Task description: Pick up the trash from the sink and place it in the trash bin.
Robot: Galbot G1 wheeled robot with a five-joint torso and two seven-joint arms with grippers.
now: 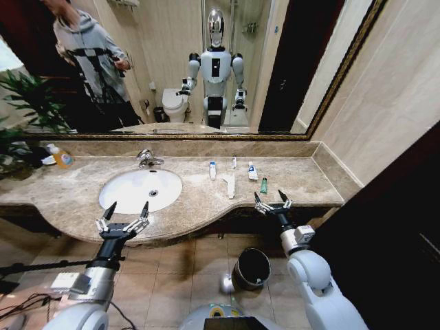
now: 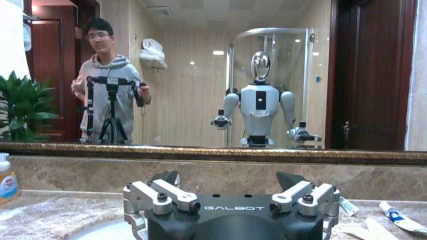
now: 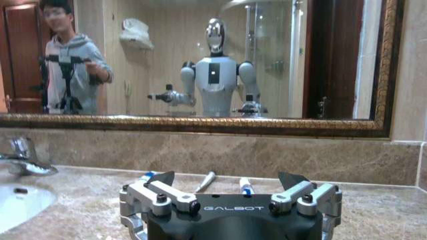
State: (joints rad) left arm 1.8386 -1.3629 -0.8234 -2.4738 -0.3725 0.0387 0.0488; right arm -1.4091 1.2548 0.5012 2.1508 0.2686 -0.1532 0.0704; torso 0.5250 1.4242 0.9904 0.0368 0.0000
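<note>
Both grippers are wide open, holding nothing – left gripper (image 1: 124,216), right gripper (image 1: 273,200). The little green bottle (image 1: 263,185) could tip over if bumped – it stands close by.

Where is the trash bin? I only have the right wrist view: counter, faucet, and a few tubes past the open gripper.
Observer: The trash bin stands on the tiled floor below the counter's front edge, between the two arms and nearer the right one.
Operator: Which piece of trash lies closest to the right gripper?
Observer: The tiny green bottle. It lies on the counter just beyond the right gripper, which hangs open and empty at the counter's front edge.
Operator: And the left arm?
Observer: The left gripper is open and empty, at the counter's front edge in front of the sink.
</note>
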